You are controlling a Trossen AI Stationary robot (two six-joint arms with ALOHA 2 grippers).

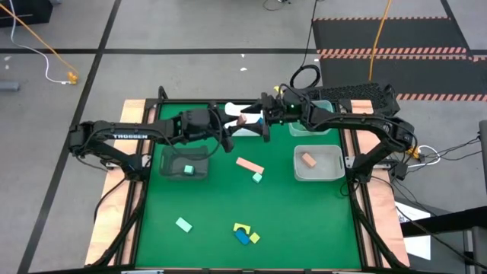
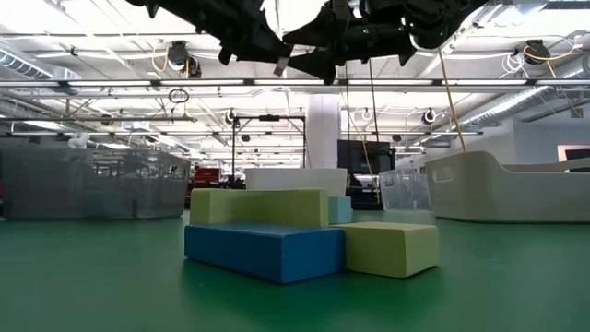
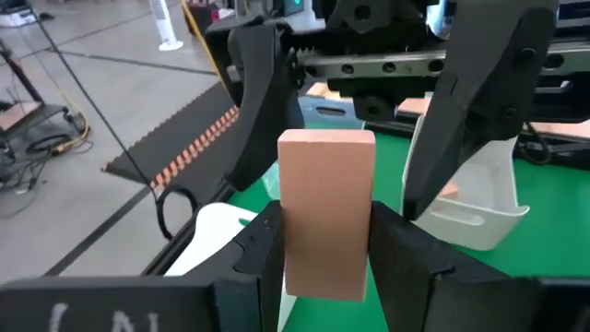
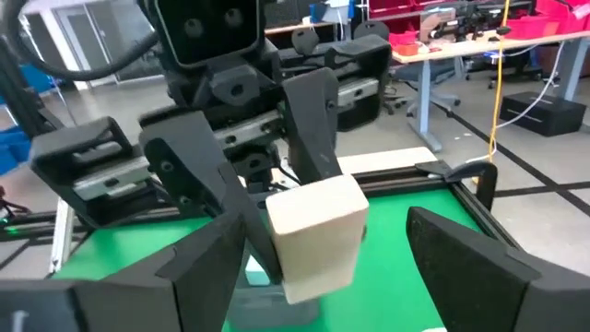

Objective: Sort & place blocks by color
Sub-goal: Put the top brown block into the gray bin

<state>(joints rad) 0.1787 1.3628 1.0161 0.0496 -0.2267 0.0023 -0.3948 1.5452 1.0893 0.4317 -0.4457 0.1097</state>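
Left pincer (image 3: 324, 242) grips an upright tan-pink wooden bar block (image 3: 325, 212); the right pincer (image 4: 304, 267) gapes around it. Beside them, a clear plastic bin (image 1: 318, 172) holds a tan-pink block (image 1: 308, 159), a dark bin (image 1: 185, 172) a mint one (image 1: 189, 169).

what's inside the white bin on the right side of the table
One tan-pink block lies inside the white bin, toward its far left corner. The rest of the bin floor shows bare from above; nothing covers it.

Left gripper (image 3: 324, 254) is clamping an upright tan-pink block (image 3: 326, 212); right gripper (image 3: 364, 120) is facing it, fingers spread, above a white bin (image 3: 479, 198).
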